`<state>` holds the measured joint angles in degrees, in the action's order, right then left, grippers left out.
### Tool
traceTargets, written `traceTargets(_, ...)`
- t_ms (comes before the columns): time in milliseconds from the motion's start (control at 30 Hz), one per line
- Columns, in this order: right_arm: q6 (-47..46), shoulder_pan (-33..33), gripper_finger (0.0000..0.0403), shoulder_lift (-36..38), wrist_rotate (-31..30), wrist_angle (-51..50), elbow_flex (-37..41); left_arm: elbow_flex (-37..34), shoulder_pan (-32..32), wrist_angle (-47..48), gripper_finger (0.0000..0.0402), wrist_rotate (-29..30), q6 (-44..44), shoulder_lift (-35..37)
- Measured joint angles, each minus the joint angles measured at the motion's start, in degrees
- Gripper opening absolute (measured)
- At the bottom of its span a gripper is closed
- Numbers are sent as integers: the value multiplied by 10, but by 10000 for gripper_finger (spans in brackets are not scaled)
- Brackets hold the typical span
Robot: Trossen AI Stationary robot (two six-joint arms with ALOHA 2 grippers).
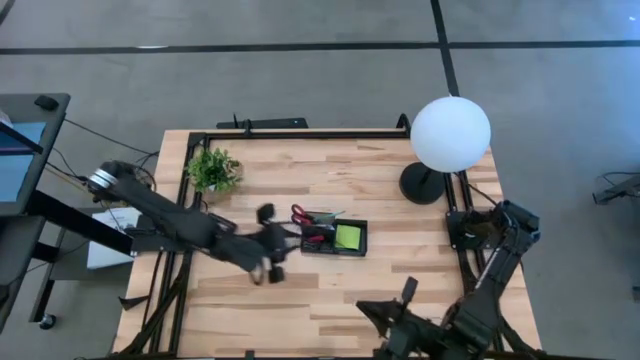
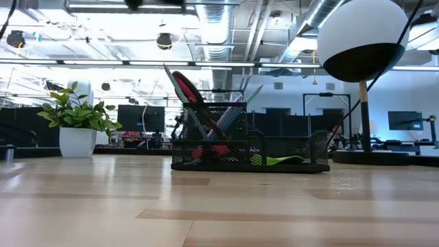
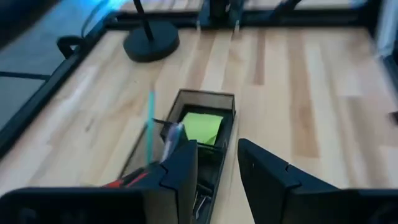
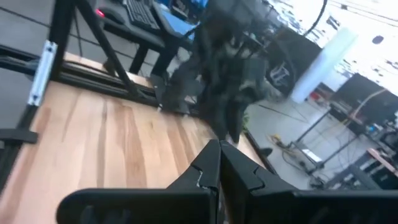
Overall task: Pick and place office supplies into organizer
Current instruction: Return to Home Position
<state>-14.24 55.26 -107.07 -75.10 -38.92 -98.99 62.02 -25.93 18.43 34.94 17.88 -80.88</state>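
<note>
Potted plant stands at the left rear of the table. Left gripper hovers just left of the organizer, fingers slightly parted and holding nothing. The organizer sits mid-table. Red-handled scissors and a teal pen stand in its taller section. A lime-green sticky-note pad lies in a low compartment. Globe lamp stands at right rear. Right gripper waits at the near right edge, fingers pressed together, empty.

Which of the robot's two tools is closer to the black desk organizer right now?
Left. The left tool hangs open right beside the organizer, at its scissors end. The right tool, shut, sits well away at the table edge by its own base.
</note>
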Motion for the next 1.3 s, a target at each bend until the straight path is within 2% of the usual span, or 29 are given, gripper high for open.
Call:
traceTargets(100, 2, 15, 0, 0, -11, -14, -17, 2, -21, 61, 111, 0, 6, 85)
traceTargets(167, -29, 23, 0, 10, -13, -58, -27, 2, -39, 117, 111, 3, 6, 145)
traceTargets(233, -125, 27, 0, 35, 4, -130, -28, 2, -57, 169, 111, 18, 21, 202)
traceTargets(333, -338, 18, 0, 81, 74, -279, -29, 2, -91, 258, 111, 51, 61, 283)
traceTargets(400, -404, 7, 0, 104, 83, -337, -9, -5, -117, 323, 111, 51, 99, 334)
traceTargets(467, -416, -7, 0, 121, 64, -345, 27, -31, -145, 367, 111, 53, 155, 380)
traceTargets(533, -415, -28, 0, 142, 36, -316, 75, -79, -174, 373, 111, 75, 203, 423)
traceTargets(600, -418, -52, 0, 166, 35, -280, 131, -135, -203, 369, 111, 88, 236, 464)
traceTargets(700, -415, -82, 0, 200, 92, -161, 230, -215, -237, 328, 111, 115, 259, 521)
traceTargets(800, -291, -100, 0, 237, 146, 43, 313, -263, -259, 287, 111, 122, 255, 576)
traceTargets(933, -57, -132, 0, 304, 249, 283, 365, -268, -277, 243, 111, 122, 200, 631)
traceTargets(1033, 55, -167, 0, 367, 366, 354, 375, -252, -286, 213, 111, 114, 134, 667)
traceTargets(1100, 79, -191, 0, 405, 408, 362, 384, -248, -290, 211, 111, 114, 94, 691)
traceTargets(1200, 70, -210, 0, 449, 415, 373, 422, -248, -292, 236, 111, 102, 81, 733)
traceTargets(1300, 68, -215, 0, 479, 416, 432, 497, -248, -292, 295, 111, 106, 100, 776)
